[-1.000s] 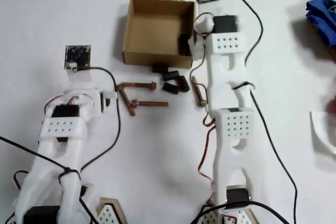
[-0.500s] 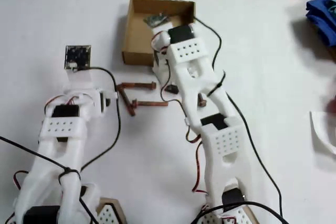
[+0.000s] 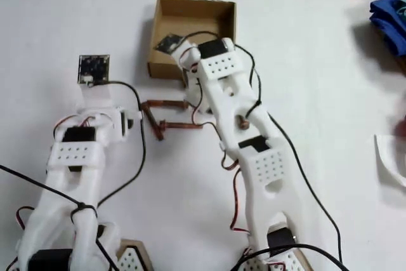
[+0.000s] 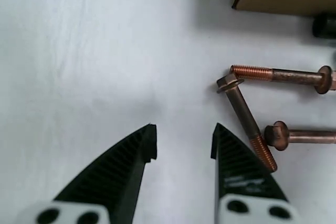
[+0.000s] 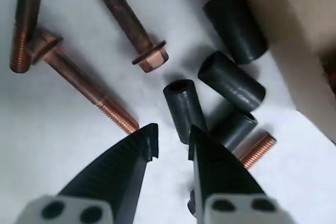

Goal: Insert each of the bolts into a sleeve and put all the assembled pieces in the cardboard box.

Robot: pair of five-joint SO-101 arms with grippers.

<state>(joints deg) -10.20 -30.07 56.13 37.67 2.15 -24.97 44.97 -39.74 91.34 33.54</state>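
White matte table (image 3: 330,80); you see the open brown cardboard box (image 3: 166,68) toward its far edge. Just before the box lie smooth black tubular sleeves (image 5: 231,80) and copper-coloured flanged bolts (image 4: 247,121), threaded at the tips. Your left gripper (image 4: 184,132) hovers beside the bolts, jaws moderately parted, empty; your right gripper (image 5: 172,135) hangs over the sleeves, jaws narrowly parted, empty. One threaded tip (image 5: 254,148) perhaps enters a sleeve.

A white worktop (image 3: 336,61) carries a crumpled blue cloth (image 3: 388,23) at its far right edge. Nearer along that edge, well apart from the cloth, lies a curved white plastic piece (image 3: 388,160).
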